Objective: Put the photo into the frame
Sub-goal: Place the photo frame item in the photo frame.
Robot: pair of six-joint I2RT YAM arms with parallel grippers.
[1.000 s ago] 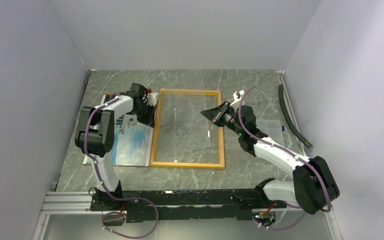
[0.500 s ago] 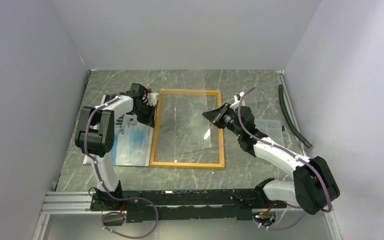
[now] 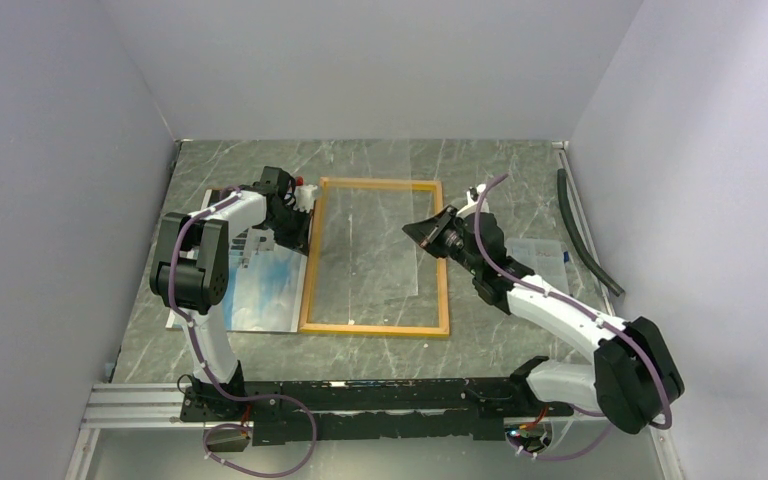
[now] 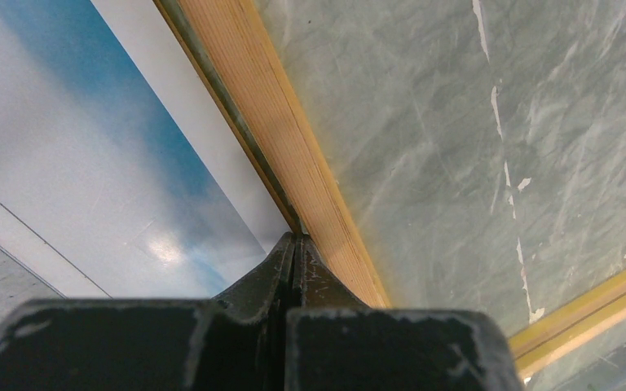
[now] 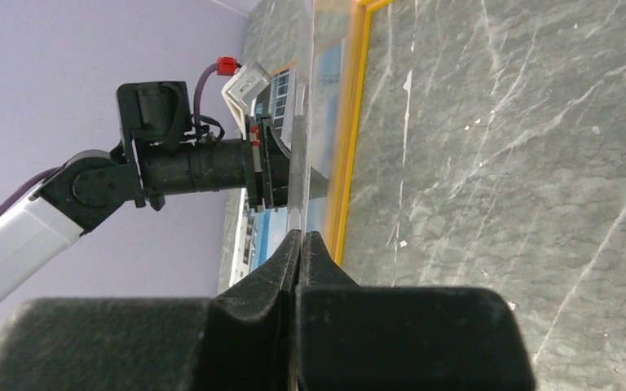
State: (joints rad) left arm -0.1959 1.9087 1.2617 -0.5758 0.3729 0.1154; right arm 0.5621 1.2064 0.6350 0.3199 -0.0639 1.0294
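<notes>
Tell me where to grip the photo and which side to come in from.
Take the photo by its near left corner, probably, coming in low from the left. It is a thin sheet lying flat on the table. Its right edge runs along the left rail of the frame, where the shut left gripper sits, so only the left and near edges look free.

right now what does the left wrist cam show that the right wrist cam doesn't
Only the left wrist view: the shut left gripper close up, its tip at the seam between the frame rail's wood-coloured side and the photo, with the photo's blue sky filling the left.

Only the right wrist view: the right gripper shut on the edge of the clear pane, the left arm seen from outside, and the purple wall.

Both: part of the frame, a strip of the photo and the marble table.
</notes>
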